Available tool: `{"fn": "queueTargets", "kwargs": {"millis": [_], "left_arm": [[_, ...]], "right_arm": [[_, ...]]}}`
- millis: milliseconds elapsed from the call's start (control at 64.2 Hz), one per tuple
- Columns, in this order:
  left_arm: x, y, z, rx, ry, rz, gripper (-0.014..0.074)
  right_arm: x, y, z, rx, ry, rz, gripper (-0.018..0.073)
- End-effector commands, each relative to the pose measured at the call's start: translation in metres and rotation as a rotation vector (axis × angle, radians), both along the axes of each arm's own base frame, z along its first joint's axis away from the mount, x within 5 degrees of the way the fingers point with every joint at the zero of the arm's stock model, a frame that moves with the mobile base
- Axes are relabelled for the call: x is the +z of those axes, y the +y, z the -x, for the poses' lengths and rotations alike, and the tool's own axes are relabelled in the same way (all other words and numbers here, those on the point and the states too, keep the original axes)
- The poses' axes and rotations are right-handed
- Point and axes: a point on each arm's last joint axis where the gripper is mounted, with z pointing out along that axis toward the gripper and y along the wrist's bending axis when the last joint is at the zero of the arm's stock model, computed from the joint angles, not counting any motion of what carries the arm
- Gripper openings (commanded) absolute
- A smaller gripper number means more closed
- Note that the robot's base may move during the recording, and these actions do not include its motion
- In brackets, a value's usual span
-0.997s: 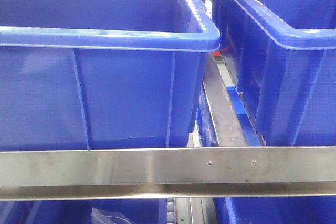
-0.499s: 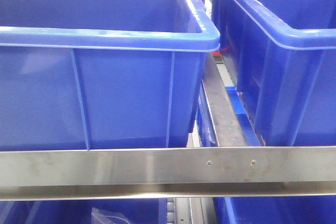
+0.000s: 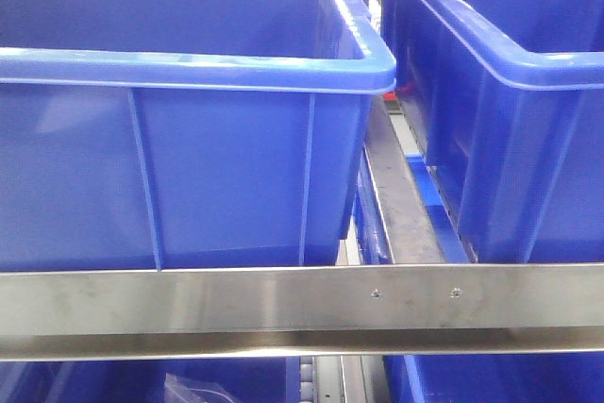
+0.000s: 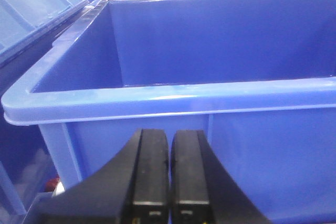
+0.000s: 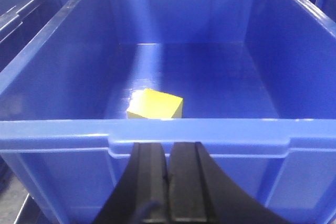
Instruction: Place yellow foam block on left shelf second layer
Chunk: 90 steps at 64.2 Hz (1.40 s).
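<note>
The left gripper [image 4: 169, 182] hung low before the near wall of a blue bin [image 4: 157, 100], its fingers [image 4: 150, 171] pressed together on nothing. To the right, the right gripper [image 5: 168, 192] was likewise closed and empty, poised outside the front rim of another bin [image 5: 199, 129] where the block [image 5: 155, 104] lay on the floor near the front wall. The task seemed at its approach stage, nothing yet grasped; next the right fingers [image 5: 184, 182] would need to spread, clear the rim and descend around the block.
</note>
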Motion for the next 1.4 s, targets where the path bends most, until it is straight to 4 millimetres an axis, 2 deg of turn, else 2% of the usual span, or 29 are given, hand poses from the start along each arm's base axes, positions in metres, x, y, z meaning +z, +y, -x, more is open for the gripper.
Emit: {"fn": "queueTargets", "kwargs": {"millis": [0,281,343,1387], "left_arm": [[0.0,0.0,0.001,0.0,-0.076,0.015,0.0124],[0.0,0.0,0.001,0.0,-0.076,0.015,0.0124],[0.0,0.0,0.001,0.0,-0.076,0.015,0.0124],[0.0,0.0,0.001,0.0,-0.073,0.015,0.0124]], "right_arm": [[0.016,0.0,0.001,-0.004,-0.115,-0.005,0.0046],[-0.015,0.0,0.02,0.0,-0.236,0.0,0.0046],[-0.019,0.0,0.017,0.001,-0.207,0.002,0.0046],[-0.018,0.0,0.018,0.0,-0.215,0.01,0.0046]]}}
